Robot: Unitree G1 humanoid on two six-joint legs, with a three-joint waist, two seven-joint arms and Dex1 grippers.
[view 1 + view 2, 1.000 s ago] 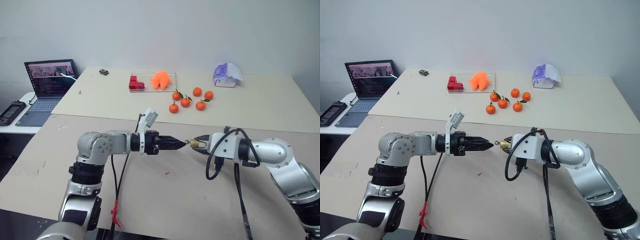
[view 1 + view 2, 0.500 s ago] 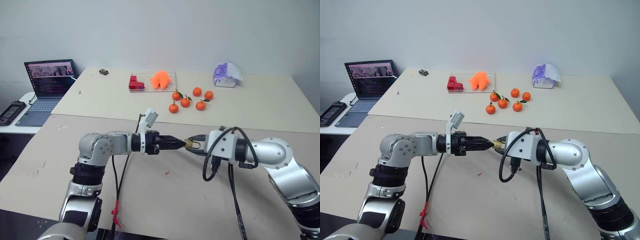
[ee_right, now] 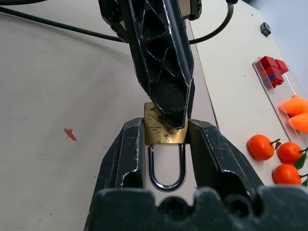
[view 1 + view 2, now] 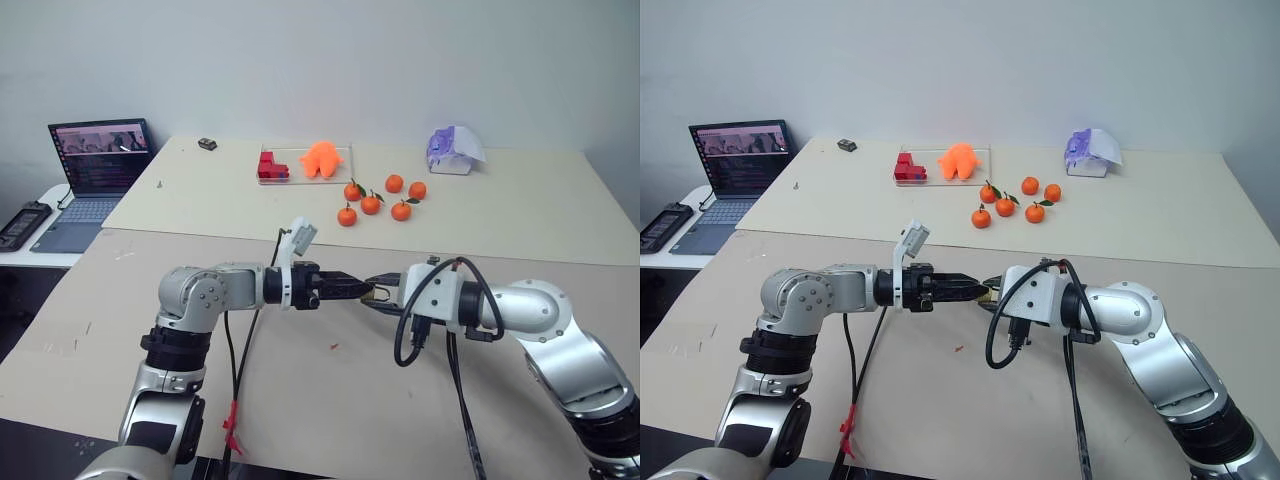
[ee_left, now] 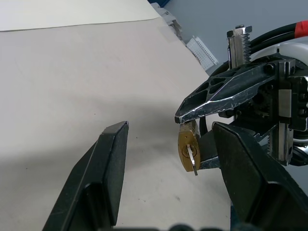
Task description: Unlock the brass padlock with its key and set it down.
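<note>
Right pincer [image 3: 166, 144], gripping the brass padlock [image 3: 165, 130], is closing leftward onto the left pincer [image 4: 352, 286]; padlock now sitting between the left pincer's parted fingers [image 5: 108, 159], gap gone.

Brass padlock [image 3: 165, 131] between both tools, oranges [image 4: 380, 200] far behind.

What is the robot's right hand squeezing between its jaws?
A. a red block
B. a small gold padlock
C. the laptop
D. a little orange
B: the right wrist view shows the right gripper with its jaws shut on the sides of the small golden-yellow brass padlock, its silvery U-shaped shackle hanging between the fingers, while the small oranges lie far back on the table.
</note>
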